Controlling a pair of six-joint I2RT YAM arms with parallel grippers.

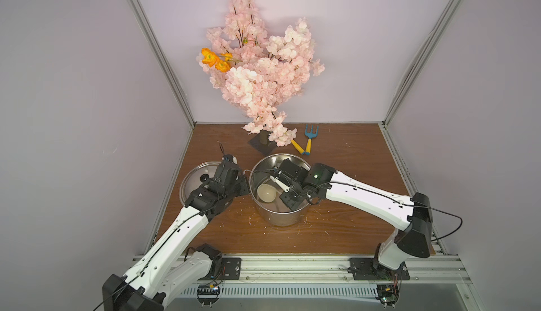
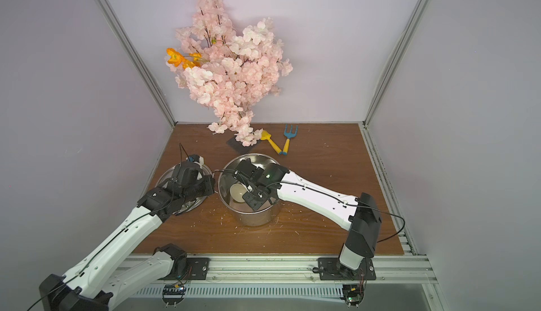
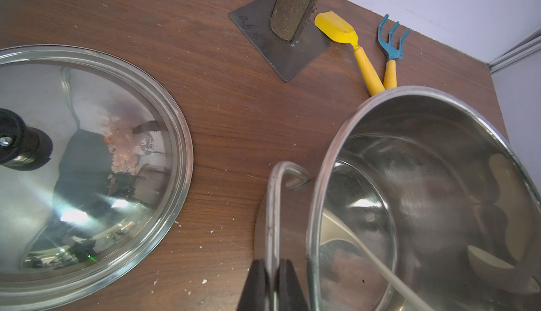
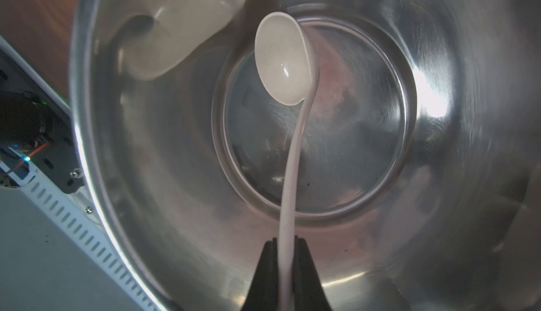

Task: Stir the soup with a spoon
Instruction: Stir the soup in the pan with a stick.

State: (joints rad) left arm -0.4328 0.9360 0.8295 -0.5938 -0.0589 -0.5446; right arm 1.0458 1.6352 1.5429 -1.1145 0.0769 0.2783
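The steel stockpot (image 1: 281,218) stands mid-table in both top views; its rim (image 3: 322,160) fills part of the left wrist view. No coloured soup shows, only the pot's bare shiny bottom (image 4: 336,154). The cream spoon (image 4: 282,60) hangs inside the pot, its bowl (image 1: 265,193) low near the front-left wall. My right gripper (image 4: 286,240) is above the pot, shut on the spoon's slim handle (image 3: 380,268). My left gripper (image 3: 272,262) is shut on the pot's left wire handle (image 3: 273,207), its black fingers (image 3: 256,280) either side of it.
A steel lid (image 1: 190,183) with a black knob lies left of the pot, under my left arm. Behind the pot stand a pink blossom tree on a metal base (image 3: 281,49), a yellow trowel (image 3: 336,28) and a blue fork (image 1: 310,137). Crumbs dot the wooden table (image 1: 351,236).
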